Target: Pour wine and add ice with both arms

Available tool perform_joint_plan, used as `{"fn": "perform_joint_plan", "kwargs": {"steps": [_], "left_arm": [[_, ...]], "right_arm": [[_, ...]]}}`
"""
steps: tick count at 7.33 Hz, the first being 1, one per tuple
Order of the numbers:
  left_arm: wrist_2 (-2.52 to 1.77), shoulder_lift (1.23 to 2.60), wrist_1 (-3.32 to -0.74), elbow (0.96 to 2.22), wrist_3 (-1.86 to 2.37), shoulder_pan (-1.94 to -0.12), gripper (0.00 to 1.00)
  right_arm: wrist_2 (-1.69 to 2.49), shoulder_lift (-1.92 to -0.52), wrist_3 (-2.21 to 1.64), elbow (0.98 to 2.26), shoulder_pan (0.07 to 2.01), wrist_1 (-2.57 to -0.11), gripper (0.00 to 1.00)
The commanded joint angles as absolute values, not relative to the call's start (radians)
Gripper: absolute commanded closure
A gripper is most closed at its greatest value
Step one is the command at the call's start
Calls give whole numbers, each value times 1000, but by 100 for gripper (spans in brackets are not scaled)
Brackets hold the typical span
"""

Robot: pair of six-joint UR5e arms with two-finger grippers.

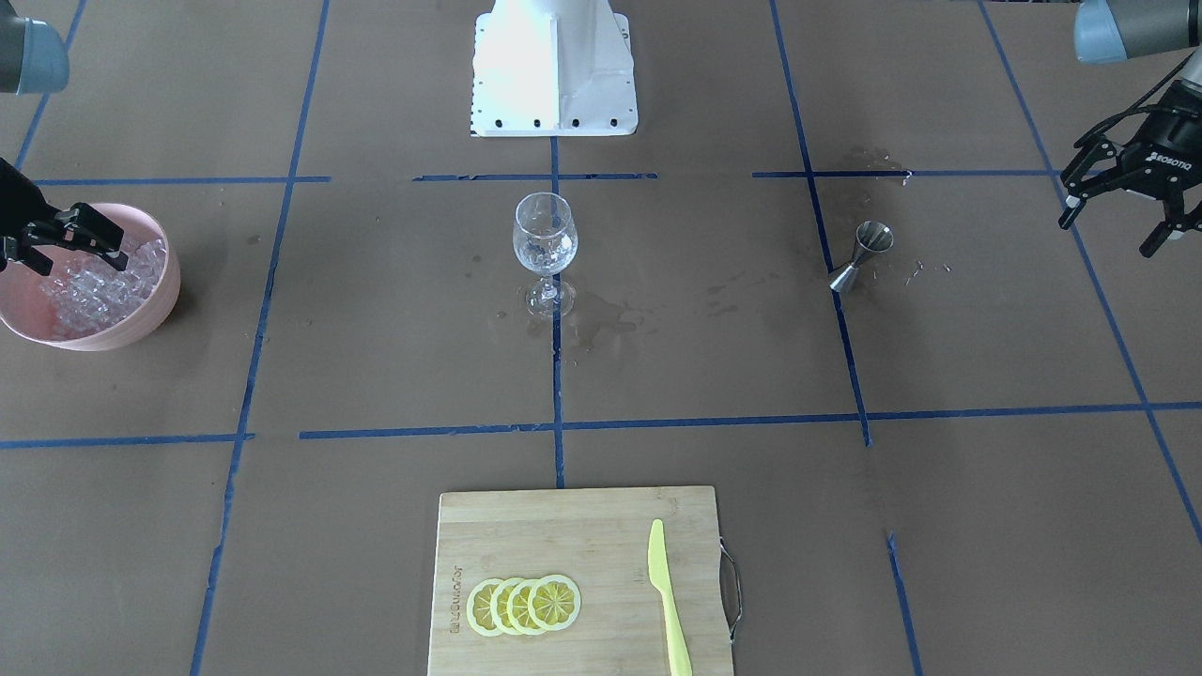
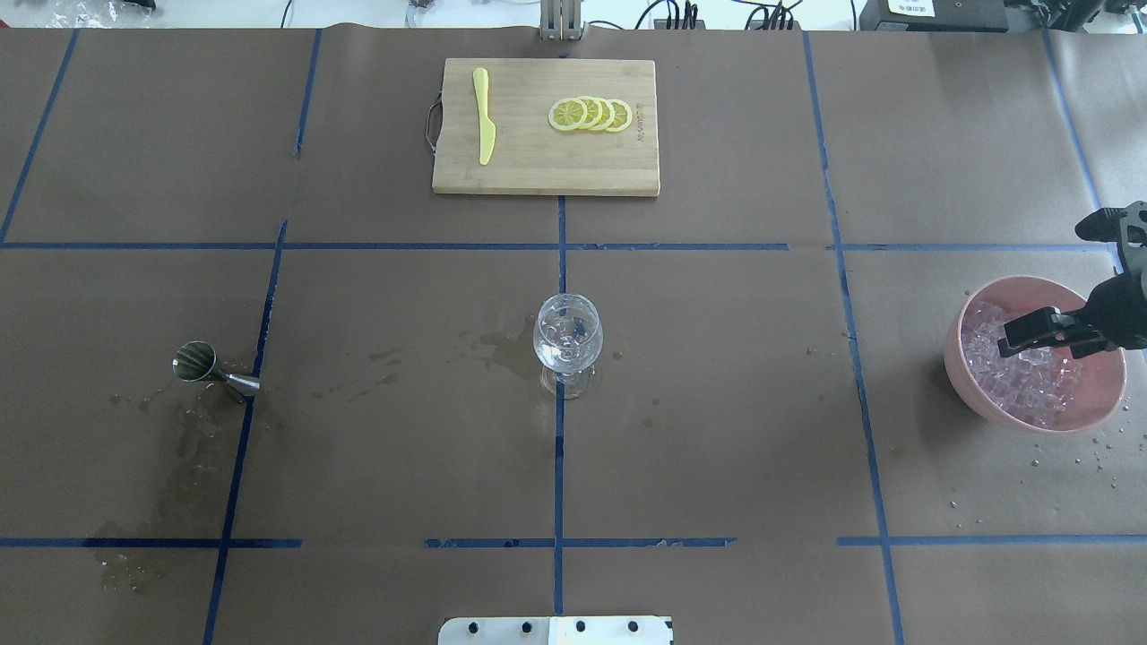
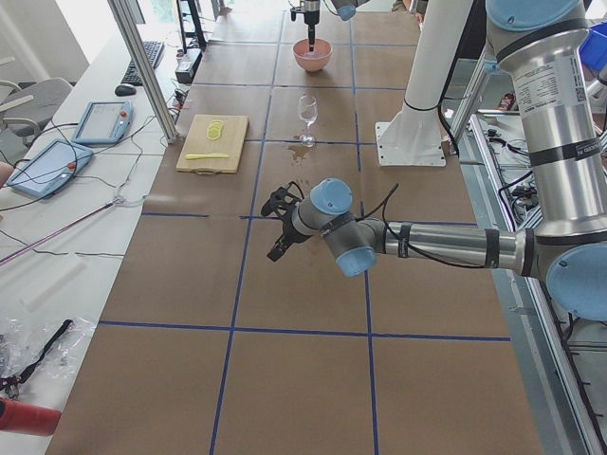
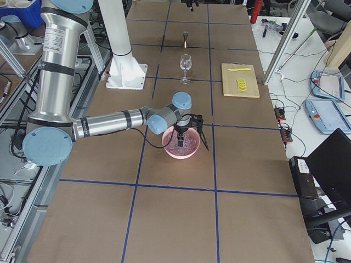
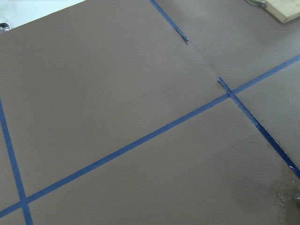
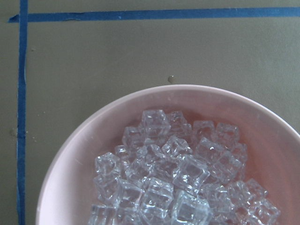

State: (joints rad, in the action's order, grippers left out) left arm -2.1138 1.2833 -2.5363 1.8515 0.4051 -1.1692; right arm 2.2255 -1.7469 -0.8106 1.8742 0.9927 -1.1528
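The ice (image 6: pixel 178 178) is a heap of small clear cubes in a pink bowl (image 2: pixel 986 408) at the table's right end, on the left in the front view (image 1: pixel 89 286). My right gripper (image 2: pixel 1044 285) hangs over the bowl, open and empty, with one finger (image 1: pixel 89 230) above the cubes. The wine glass (image 2: pixel 567 345) stands upright at the table's middle (image 1: pixel 545 249); a few clear pieces seem to lie in it. My left gripper (image 1: pixel 1108 235) is open and empty, raised above the table's left end, beyond the jigger.
A steel jigger (image 2: pixel 215 369) stands upright on the left, with wet stains around it. A wooden cutting board (image 2: pixel 538 175) at the far side holds lemon slices (image 2: pixel 591 114) and a yellow knife (image 2: pixel 484 125). The white robot base (image 1: pixel 554 66) stands behind the glass.
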Motion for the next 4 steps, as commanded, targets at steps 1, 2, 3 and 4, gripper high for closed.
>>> {"fn": "perform_joint_plan", "kwargs": {"steps": [1,2,3,4], "left_arm": [[-2112,1279,-2539,1855,408,-1178,0],[-2112,1279,-2539,1855,410,-1180,0],[-2112,1279,-2542,1859,410,-1180,0],[-2112,1279,-2542,1862,410,-1183,0]], "right_arm": [[2220,-1747,-888,1864,988,-1149,9],[2220,-1741,-897,1859,988,-1150,11],[2217,-1738,-897,1842,986,-1149,11],[2188,-1738,-897,1833,980,-1149,11]]}}
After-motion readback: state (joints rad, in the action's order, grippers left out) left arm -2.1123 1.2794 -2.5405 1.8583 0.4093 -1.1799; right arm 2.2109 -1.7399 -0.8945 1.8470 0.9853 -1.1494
